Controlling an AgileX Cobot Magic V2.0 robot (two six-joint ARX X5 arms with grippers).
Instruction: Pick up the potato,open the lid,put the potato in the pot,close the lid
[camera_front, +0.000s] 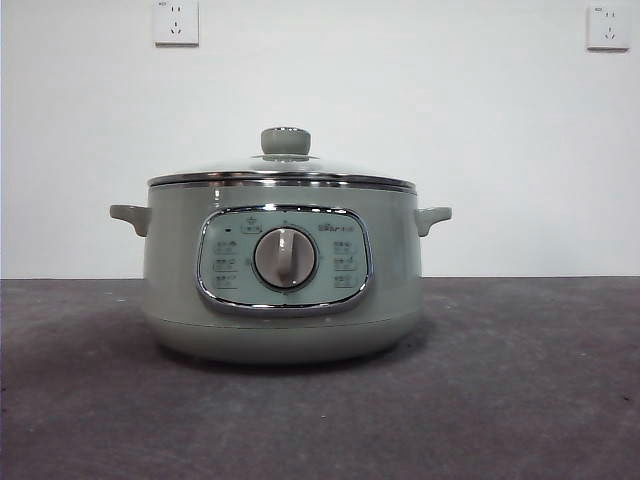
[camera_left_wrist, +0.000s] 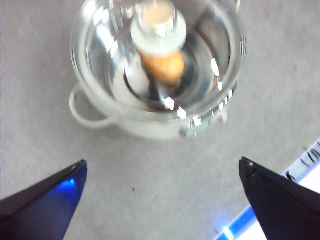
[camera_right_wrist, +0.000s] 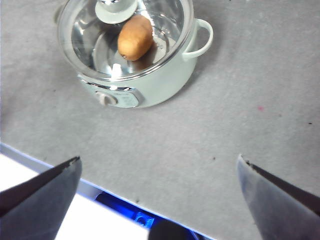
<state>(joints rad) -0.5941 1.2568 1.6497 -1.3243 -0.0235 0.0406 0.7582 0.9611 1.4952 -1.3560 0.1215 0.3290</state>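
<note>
The pale green pot (camera_front: 280, 280) stands in the middle of the grey table with its dial facing the front camera. The glass lid (camera_front: 284, 172) with its green knob sits closed on it. Through the glass, the potato (camera_right_wrist: 135, 37) lies inside the pot (camera_right_wrist: 160, 82), also seen under the lid knob as an orange shape, the potato (camera_left_wrist: 162, 67). My left gripper (camera_left_wrist: 162, 172) hovers open, high above the table beside the pot (camera_left_wrist: 150, 125). My right gripper (camera_right_wrist: 157, 167) is open too, well clear of the pot. Neither arm shows in the front view.
A white wall with two sockets (camera_front: 176, 22) stands behind the table. The table's edge with a white and blue strip (camera_right_wrist: 100, 200) runs close under the right gripper, and a similar strip (camera_left_wrist: 300, 170) shows by the left one.
</note>
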